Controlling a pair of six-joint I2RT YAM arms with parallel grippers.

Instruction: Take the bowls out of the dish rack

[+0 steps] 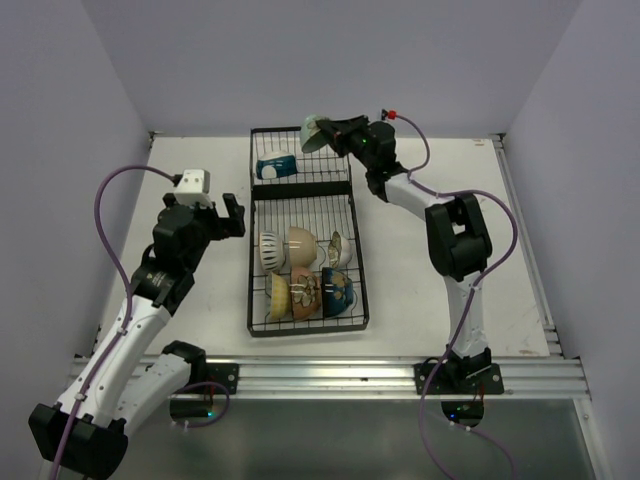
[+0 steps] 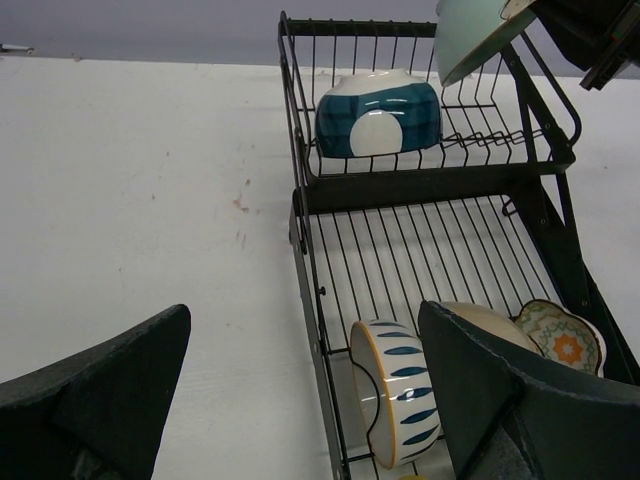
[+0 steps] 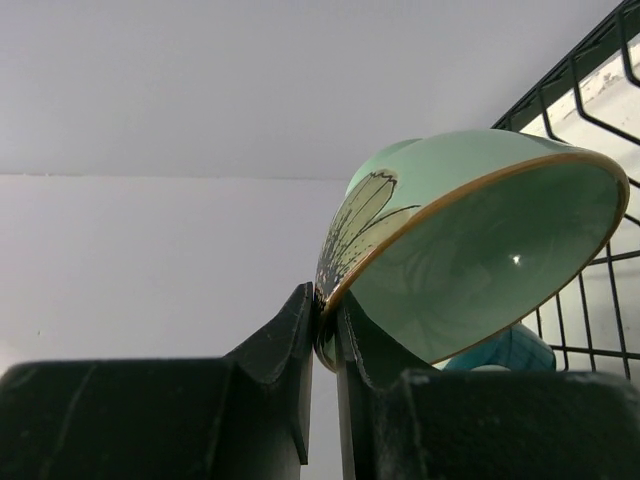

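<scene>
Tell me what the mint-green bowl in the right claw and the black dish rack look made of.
Mint-green bowl: probably glazed ceramic, glossy; a light spot gleams inside, with a gold rim line and painted leaves.
Dish rack: probably metal wire coated black, fairly dull; thin straight rods and bent dividers, little shine.

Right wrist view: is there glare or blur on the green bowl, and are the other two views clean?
Right wrist: one small glint inside the green bowl, which is sharp; the right gripper clamping its rim is dark and soft. Left wrist: the open left gripper is dark and blurred; the dish rack is crisp. Top external: even light, faint shadows, no glare.
</scene>
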